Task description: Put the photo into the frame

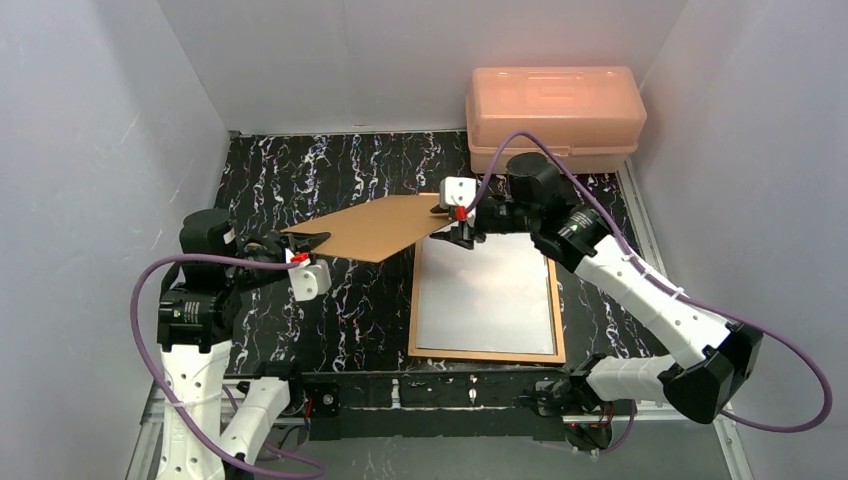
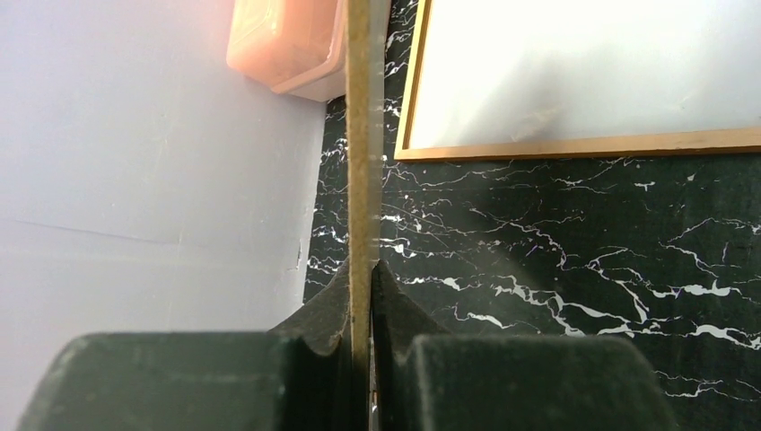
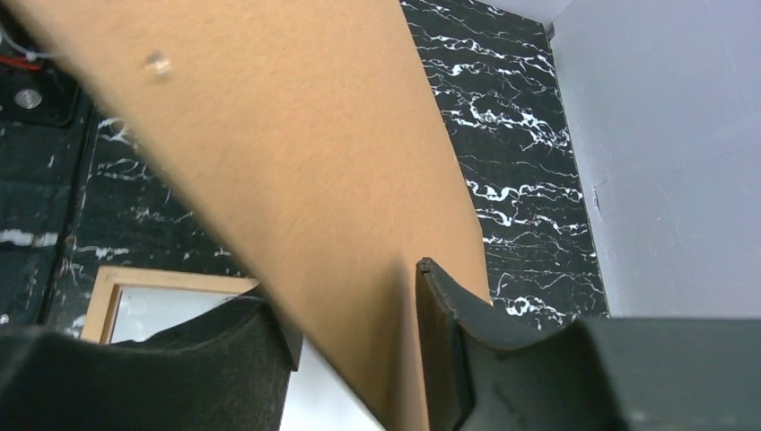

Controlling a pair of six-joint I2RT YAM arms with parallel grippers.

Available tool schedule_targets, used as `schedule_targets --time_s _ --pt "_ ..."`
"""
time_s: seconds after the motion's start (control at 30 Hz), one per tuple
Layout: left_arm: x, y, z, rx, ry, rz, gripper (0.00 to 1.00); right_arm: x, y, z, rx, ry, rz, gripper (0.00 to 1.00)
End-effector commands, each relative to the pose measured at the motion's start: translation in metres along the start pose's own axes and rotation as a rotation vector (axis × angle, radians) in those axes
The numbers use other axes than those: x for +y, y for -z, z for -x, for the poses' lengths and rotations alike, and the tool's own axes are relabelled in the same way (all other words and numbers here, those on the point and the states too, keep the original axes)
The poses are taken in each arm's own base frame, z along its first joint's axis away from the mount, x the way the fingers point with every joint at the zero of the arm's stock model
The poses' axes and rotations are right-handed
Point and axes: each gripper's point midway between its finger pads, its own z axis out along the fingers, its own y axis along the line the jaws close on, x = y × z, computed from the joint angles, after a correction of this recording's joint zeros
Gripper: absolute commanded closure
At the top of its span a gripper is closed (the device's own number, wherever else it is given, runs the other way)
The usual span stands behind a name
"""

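Left gripper (image 2: 361, 274) holds the backing board (image 1: 370, 228) pinched tight by its edge, right gripper (image 1: 455, 230) stands part-open astride its far corner, and the frame (image 1: 486, 355) lies flat on the table (image 1: 330, 320) under that corner, white inside; a skewed closing could twist the board loose onto it.

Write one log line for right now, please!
left gripper: shut on backing board | right gripper: open around its other end | frame: flat on table

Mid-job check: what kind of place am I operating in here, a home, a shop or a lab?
Probably a lab test cell, not a home: plain pale walls enclose a black marble-patterned table, with the left arm and right arm bolted at its near edge.
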Motion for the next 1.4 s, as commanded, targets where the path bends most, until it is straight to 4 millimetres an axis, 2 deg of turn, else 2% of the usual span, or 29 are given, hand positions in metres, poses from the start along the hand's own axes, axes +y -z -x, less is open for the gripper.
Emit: schedule_targets --time_s 0.0,0.1,0.2,0.23,0.3,0.33,0.4,0.43,0.53,0.57,0.7,0.77,0.83,0.87,0.9,1.0,1.1,1.23,1.37 --pt "0.015 0.005 0.029 -0.09 -0.073 0.032 1.0 -0.028 -0.014 0.015 -0.031 0.067 -0.125 0.53" --pt "0.016 0.005 0.029 -0.09 -0.076 0.03 1.0 -0.029 -0.016 0.025 -0.063 0.071 -0.144 0.71" --pt "0.019 0.004 0.028 -0.086 -0.073 0.036 1.0 -0.03 -0.012 0.032 -0.086 0.083 -0.17 0.85" --pt "0.021 0.004 0.027 -0.084 -0.067 0.046 0.96 -0.03 -0.01 0.032 -0.087 0.085 -0.177 0.9" --pt "0.027 0.004 0.026 -0.076 -0.058 0.069 0.67 -0.032 -0.006 0.033 -0.083 0.085 -0.196 0.99" --pt "0.03 0.004 0.025 -0.073 -0.053 0.081 0.51 -0.031 -0.005 0.033 -0.082 0.084 -0.199 0.99" --pt "0.037 0.005 0.026 -0.069 -0.036 0.109 0.07 -0.03 -0.003 0.033 -0.084 0.084 -0.199 0.99" --pt "0.041 0.006 0.026 -0.07 -0.028 0.13 0.02 -0.029 -0.003 0.033 -0.086 0.081 -0.2 0.99" --pt "0.062 0.011 0.034 -0.092 -0.021 0.242 0.02 -0.033 -0.002 0.036 -0.087 0.047 -0.216 0.99" --pt "0.075 0.017 0.038 -0.106 -0.011 0.321 0.02 -0.036 -0.002 0.037 -0.087 0.032 -0.227 0.99" --pt "0.122 0.035 0.037 -0.1 0.09 0.556 0.01 -0.053 0.0 0.044 -0.092 -0.055 -0.307 0.99" --pt "0.139 0.038 0.024 -0.04 0.265 0.594 0.02 -0.068 0.004 0.049 -0.099 -0.133 -0.384 0.99" --pt "0.144 0.033 0.0 0.054 0.459 0.585 0.02 -0.086 0.007 0.047 -0.084 -0.243 -0.467 0.99" --pt "0.141 0.027 -0.013 0.101 0.535 0.559 0.02 -0.094 0.009 0.045 -0.076 -0.33 -0.514 0.99" --pt "0.131 0.019 -0.025 0.146 0.615 0.505 0.02 -0.107 0.016 0.047 -0.067 -0.381 -0.572 0.99" --pt "0.113 0.002 -0.051 0.226 0.769 0.419 0.02 -0.123 0.026 0.03 -0.021 -0.567 -0.655 0.99" --pt "0.09 -0.014 -0.07 0.285 0.892 0.318 0.02 -0.138 0.049 0.019 0.004 -0.74 -0.725 0.99" --pt "0.051 -0.039 -0.092 0.348 1.063 0.13 0.03 -0.141 0.082 -0.004 0.02 -0.979 -0.732 0.99" --pt "0.025 -0.062 -0.112 0.391 1.205 -0.016 0.09 -0.12 0.109 -0.042 0.154 -1.178 -0.713 0.99"
